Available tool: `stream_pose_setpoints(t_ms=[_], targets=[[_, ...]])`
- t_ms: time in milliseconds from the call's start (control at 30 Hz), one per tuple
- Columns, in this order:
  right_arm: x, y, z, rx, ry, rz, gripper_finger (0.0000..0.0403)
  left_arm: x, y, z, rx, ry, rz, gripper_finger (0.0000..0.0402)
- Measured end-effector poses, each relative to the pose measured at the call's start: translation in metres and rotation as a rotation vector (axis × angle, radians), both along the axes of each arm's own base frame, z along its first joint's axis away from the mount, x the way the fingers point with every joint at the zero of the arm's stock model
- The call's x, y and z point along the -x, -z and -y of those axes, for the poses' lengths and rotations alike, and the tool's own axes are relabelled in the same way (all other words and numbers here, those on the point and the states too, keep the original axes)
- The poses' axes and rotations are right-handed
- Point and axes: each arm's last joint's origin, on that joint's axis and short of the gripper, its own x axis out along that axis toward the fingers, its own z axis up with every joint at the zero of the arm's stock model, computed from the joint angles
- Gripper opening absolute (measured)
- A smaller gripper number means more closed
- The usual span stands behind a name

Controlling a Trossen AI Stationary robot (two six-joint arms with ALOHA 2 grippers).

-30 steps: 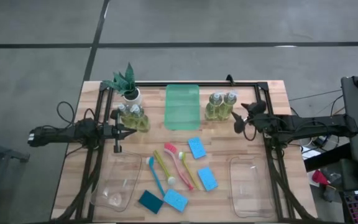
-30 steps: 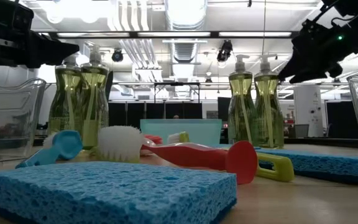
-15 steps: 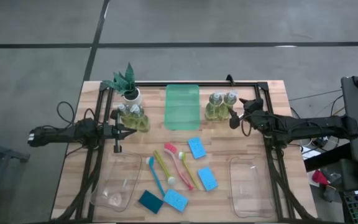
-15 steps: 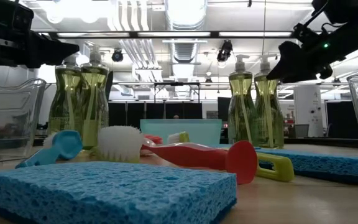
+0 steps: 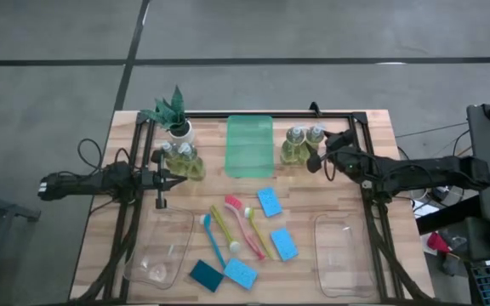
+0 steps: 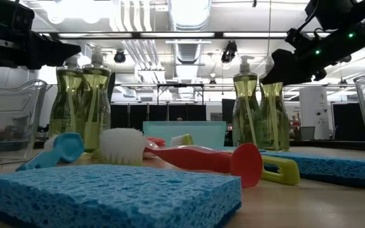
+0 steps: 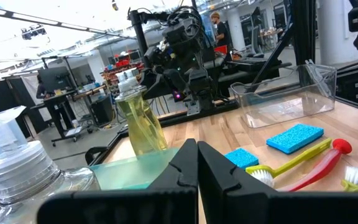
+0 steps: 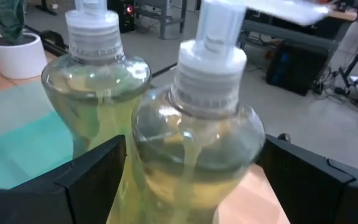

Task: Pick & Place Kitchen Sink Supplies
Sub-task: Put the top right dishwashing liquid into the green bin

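- Soap bottle point(image 8: 194, 155) nearest the right gripper point(image 5: 316, 161): one of a pair at upper right of centre in the high view, just right of the green tray point(image 5: 250, 145); second bottle point(image 8: 98, 93) touches or nearly touches it.
- Right gripper fingers point(image 8: 95, 171) spread fully wide, one either side of the near bottle's belly, nothing held yet; contact not visible.
- Handling guess: clear plastic, mostly full of yellow-green liquid, so fairly heavy for its size; smooth rounded wall, likely slippery; walls may flex under squeeze.
- Best hold, judged: the wide belly below the shoulder, low enough to stay stable; avoid the white pump head point(image 8: 213, 46), which is narrow and could depress.
- Risk: the neighbouring bottle stands so close that a finger could nudge or tip it.
- Left gripper point(image 5: 162, 180) at left of the high view, near the other bottle pair point(image 5: 183, 160), fingers fully closed, empty, waiting.
- Sponges point(image 5: 269, 201) and brushes point(image 5: 243, 223) lie lower centre, untouched.
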Motion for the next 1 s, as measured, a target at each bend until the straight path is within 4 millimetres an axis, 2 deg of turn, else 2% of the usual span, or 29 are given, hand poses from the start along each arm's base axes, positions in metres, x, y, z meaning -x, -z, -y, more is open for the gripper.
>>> stream_pose_setpoints(t_ms=[233, 533, 733, 1000], targets=[[-0.008, -0.001, 0.002, 0.041, -0.016, -0.003, 0.0326, 0.0, 0.0, 0.0, 0.0, 0.0, 0.0, 0.0], [-0.009, 0.0, 0.003, 0.039, -0.008, -0.002, 0.0267, 0.0, 0.0, 0.0, 0.0, 0.003, 0.0, 0.0], [-0.007, -0.004, 0.002, 0.057, -0.019, 0.004, 0.0266, 0.0, 0.0, 0.0, 0.0, 0.003, 0.0, 0.0], [0.001, -0.019, 0.0, 0.08, -0.02, 0.085, 0.0266, 0.0, 0.0, 0.0, 0.0, 0.003, 0.0, 0.0]])
